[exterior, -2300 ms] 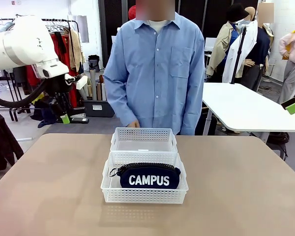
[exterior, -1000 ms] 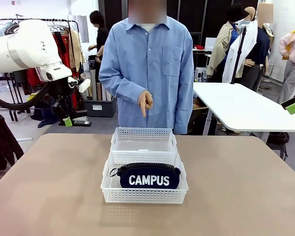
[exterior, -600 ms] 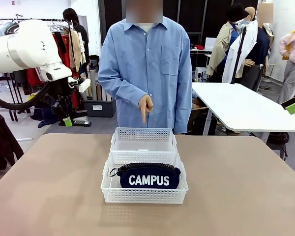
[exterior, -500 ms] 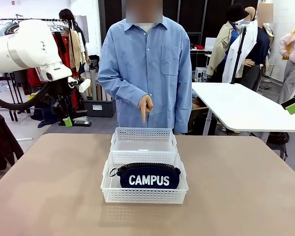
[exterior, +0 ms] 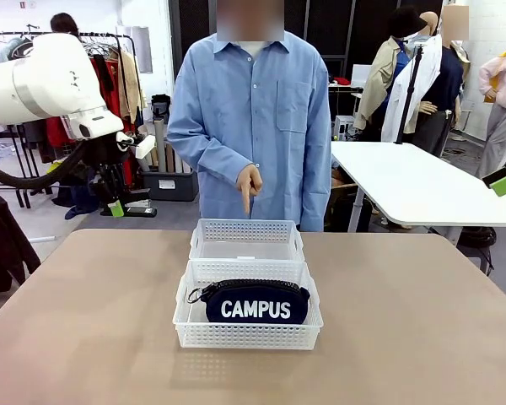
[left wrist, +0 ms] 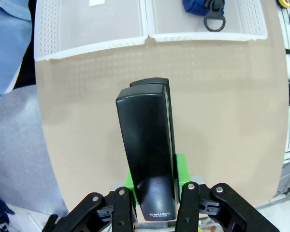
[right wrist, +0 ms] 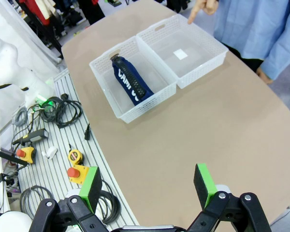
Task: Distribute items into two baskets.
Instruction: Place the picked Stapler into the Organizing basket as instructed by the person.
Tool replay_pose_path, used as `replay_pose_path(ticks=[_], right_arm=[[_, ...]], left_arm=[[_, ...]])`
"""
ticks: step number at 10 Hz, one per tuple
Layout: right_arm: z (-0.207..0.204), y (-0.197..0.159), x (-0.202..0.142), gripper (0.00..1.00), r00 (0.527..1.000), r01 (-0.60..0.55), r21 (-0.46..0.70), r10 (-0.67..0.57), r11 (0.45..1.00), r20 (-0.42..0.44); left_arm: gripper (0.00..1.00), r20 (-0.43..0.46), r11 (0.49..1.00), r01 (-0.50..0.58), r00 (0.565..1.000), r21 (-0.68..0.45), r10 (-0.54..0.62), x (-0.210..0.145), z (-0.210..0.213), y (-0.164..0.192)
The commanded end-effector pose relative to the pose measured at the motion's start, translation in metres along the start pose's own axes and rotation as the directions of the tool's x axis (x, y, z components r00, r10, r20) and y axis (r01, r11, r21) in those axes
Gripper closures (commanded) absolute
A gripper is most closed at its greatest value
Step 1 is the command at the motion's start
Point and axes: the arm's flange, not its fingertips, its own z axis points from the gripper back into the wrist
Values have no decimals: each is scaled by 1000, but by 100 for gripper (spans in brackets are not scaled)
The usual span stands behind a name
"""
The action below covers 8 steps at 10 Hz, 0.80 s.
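The left gripper [left wrist: 152, 212] is closed around the stapler [left wrist: 147, 159], holding it high beside the table [exterior: 422, 321], probably to carry it to a basket. The person's hand [exterior: 249, 181] points down at the far basket [exterior: 246, 240], which seems empty. The pouch [exterior: 255, 302] lies in the near basket [exterior: 247, 336]; it is navy with white "CAMPUS" letters. The stapler is black and slim. The right gripper [right wrist: 150, 186] is wide open, holding nothing.

Front view level across the counter [exterior: 422, 321] toward the person [exterior: 253, 118]; both wrist views high, angled down from opposite sides, sharing the two baskets [exterior: 247, 283] [left wrist: 150, 21] [right wrist: 157, 65] with it
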Motion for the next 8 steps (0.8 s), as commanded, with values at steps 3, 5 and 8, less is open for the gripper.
replay_pose_path(ticks=[3,5,8], right_arm=[[0,1,2,0,1000,-3,3,3,1000,10],[0,1,2,0,1000,-3,3,3,1000,10],[0,1,2,0,1000,-3,3,3,1000,10]], left_arm=[[100,-4,1000,-3,1000,5,3,-2,3,-2],[100,21,1000,3,1000,6,-3,3,-2,4],[100,62,999,45,997,10,-45,24,-11,16]])
